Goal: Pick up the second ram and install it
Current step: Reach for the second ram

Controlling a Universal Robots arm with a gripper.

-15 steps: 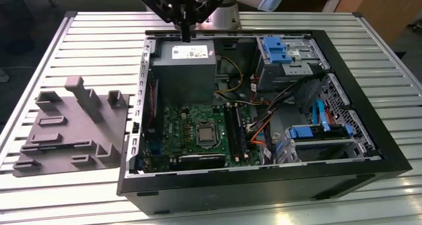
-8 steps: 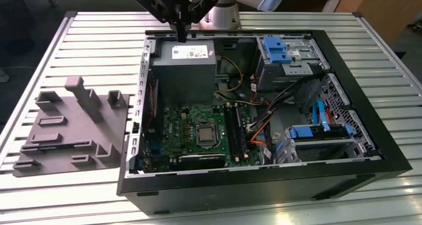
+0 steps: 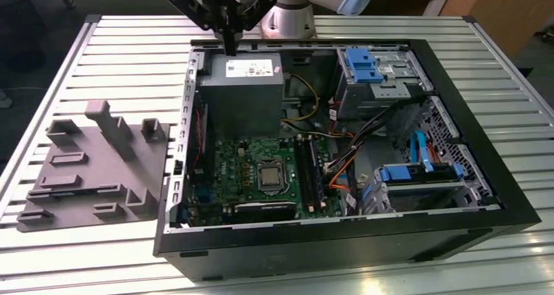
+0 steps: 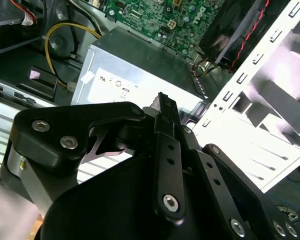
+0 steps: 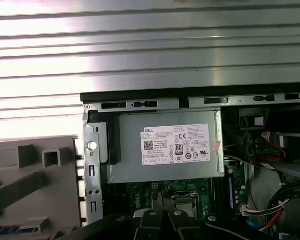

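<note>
My gripper (image 3: pixel 231 50) hangs over the far edge of the open computer case (image 3: pixel 484 198), above the grey power supply (image 3: pixel 244 91). In both wrist views its black fingers (image 4: pixel 166 107) meet at the tip, shut, with nothing visible between them (image 5: pixel 158 198). The long black memory slots (image 3: pixel 309 168) run across the green motherboard (image 3: pixel 238 168), nearer the camera than the power supply. I cannot pick out the second ram for certain. A dark strip with blue on it (image 5: pixel 5 231) lies in a slot of the grey holder (image 3: pixel 95 172), well off to the exterior view's left of the gripper.
The case lies on its side on a slatted metal table (image 3: pixel 113 55). Inside are a processor socket (image 3: pixel 270 176), bundled cables (image 3: pixel 346 165) and blue-tabbed drive cages (image 3: pixel 372 74). The robot's base (image 3: pixel 290 19) stands behind the case. The holder has upright posts (image 3: pixel 152 129).
</note>
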